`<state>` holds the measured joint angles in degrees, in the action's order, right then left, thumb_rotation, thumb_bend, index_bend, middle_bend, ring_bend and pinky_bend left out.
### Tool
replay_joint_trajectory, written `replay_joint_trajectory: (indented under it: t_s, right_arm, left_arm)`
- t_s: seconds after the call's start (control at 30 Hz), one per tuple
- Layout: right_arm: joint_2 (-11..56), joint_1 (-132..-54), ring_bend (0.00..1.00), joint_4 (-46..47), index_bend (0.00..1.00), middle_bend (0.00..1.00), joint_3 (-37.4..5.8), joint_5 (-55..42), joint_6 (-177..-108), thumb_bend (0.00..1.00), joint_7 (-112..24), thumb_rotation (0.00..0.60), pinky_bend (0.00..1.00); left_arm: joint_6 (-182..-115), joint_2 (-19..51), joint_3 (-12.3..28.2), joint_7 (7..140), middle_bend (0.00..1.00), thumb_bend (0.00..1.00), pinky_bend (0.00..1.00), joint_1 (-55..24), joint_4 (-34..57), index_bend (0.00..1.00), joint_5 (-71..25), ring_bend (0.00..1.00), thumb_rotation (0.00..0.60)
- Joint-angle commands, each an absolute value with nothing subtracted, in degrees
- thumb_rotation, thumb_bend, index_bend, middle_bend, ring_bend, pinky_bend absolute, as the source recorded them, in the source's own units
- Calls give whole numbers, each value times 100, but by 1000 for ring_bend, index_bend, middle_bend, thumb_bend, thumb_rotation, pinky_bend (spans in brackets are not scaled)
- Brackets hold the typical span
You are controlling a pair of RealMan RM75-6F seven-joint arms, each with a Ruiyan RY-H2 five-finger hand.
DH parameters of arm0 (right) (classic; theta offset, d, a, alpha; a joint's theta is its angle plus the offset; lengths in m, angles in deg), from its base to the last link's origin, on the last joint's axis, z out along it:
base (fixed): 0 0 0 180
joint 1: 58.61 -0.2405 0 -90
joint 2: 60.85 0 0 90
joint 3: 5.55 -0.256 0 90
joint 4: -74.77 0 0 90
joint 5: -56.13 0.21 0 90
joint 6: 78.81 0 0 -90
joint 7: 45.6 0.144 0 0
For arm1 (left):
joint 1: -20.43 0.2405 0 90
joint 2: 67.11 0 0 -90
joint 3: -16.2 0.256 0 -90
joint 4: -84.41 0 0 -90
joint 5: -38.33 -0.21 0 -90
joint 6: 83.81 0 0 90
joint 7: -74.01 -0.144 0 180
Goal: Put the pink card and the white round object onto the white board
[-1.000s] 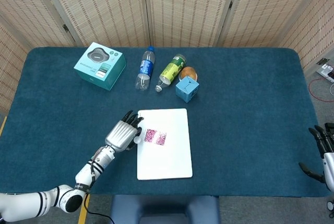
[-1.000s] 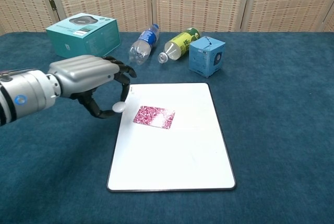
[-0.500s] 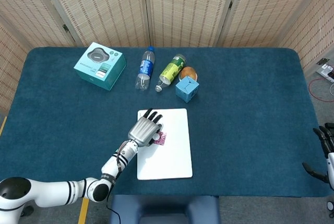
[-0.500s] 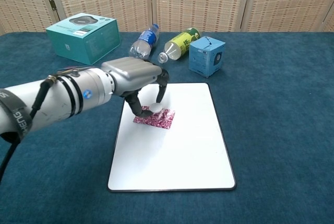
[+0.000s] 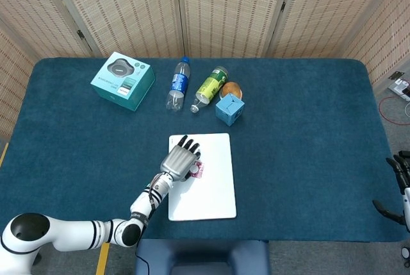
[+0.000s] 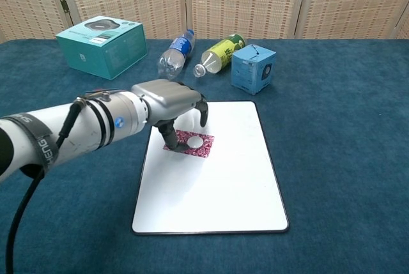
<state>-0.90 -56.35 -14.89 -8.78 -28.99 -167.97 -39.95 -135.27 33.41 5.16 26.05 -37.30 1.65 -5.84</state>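
Head view: the left hand [image 5: 180, 160] hovers over the white board [image 5: 214, 191], at the board's 10 o'clock corner, covering most of the pink card [image 5: 199, 171]; only the card's edge shows at the hand's 4 o'clock. The white disc shows on the card there. The right hand [image 5: 398, 193] hangs at the table's 4 o'clock edge, well apart from everything, fingers spread and holding nothing.

Chest view: the white disc [image 6: 196, 140] lies flat on the pink card [image 6: 192, 142], which lies on the white board [image 6: 211, 184] toward its 11 o'clock part. The left hand [image 6: 171, 105] arches just above them, fingers apart; no finger visibly grips the disc. One dark fingertip reaches down at the disc's 9 o'clock, touching or nearly touching the card, and another hangs at the disc's 1 o'clock.

Both pieces appear to be placed, so the step in hand is likely the release and pull-away. To do it well, the hand should lift straight up before drawing toward 7 o'clock, fingers kept spread, so that no fingertip drags the card or knocks the disc off it.
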Motion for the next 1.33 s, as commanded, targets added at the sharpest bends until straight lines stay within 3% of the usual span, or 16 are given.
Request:
replay_joint_trajectory:
  t_s: [0.03, 0.33, 0.73, 1.07, 1.33]
  right_arm:
    - [-88, -5637, 122, -1490, 100, 115, -878, -2918, -16806, 207, -3994, 600, 0]
    - [-138, -5643, 122, -1500, 100, 115, -893, -2962, -16840, 207, -3948, 600, 0]
    - [-199, -5718, 122, -1369, 100, 115, -863, -3115, -16762, 207, -3456, 600, 0]
    - [-190, -5829, 122, -1365, 100, 119, -800, -3257, -16620, 207, -3162, 600, 0]
    - [-109, -5903, 123, -1377, 100, 119, -750, -3356, -16550, 207, -3104, 600, 0]
  left_arm:
    - [-13622, 3201, 538, 2686, 164, 355, 0, -3710, -37, 193, -573, 88, 600]
    - [-14594, 2453, 425, 3812, 161, 355, 0, -3024, -779, 213, -1425, 108, 600]
    - [-15866, 1112, 611, 5472, 161, 357, 0, -1487, -1182, 245, -1937, 110, 600]
    - [-16782, 688, 1283, 6037, 160, 358, 0, -315, -1021, 252, -2692, 113, 600]
    - [-17270, 436, 1703, 5918, 160, 357, 0, 282, -1448, 253, -3330, 107, 600]
